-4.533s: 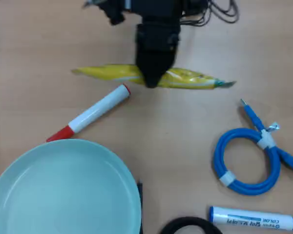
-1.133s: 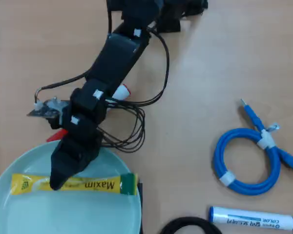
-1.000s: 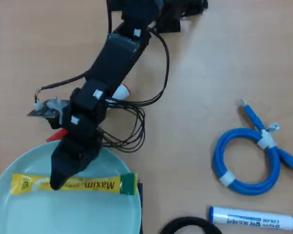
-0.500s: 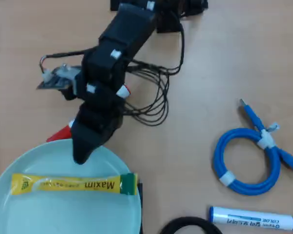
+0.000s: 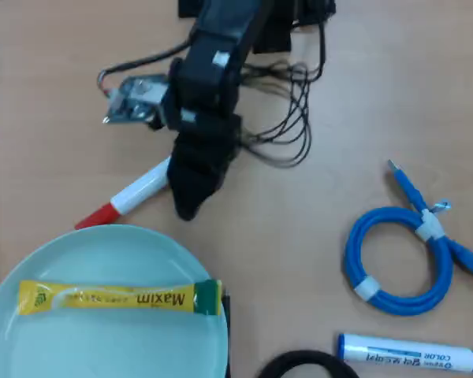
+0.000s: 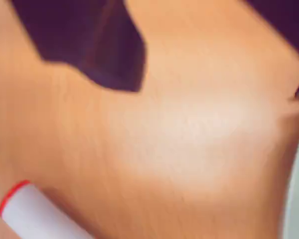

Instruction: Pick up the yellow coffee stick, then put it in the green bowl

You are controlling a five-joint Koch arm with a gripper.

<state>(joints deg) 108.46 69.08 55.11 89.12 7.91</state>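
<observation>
Sachet first: the yellow coffee stick (image 5: 118,298) lies flat inside the green bowl (image 5: 31,346), lengthwise across it, its green end toward the right rim in the overhead view and "Maxim" facing up. Nothing touches it. I judge the placing done; what is left, if anything, is only bringing the arm home.

The gripper (image 5: 188,209) hangs over bare table just above the bowl's upper rim in the overhead view, clear of the bowl and of the stick, and it holds nothing. Its jaws stand apart: from above I see one dark tip, but the wrist view, though blurred, shows one dark shape at the top left and another at the top right corner with wood between them.

Just beside the gripper lies the white marker (image 5: 138,190) with its red cap toward the bowl; its other end shows in the wrist view too. Well apart on the right are a coiled blue cable (image 5: 406,256) and a blue-capped marker (image 5: 414,352), both untouched.
</observation>
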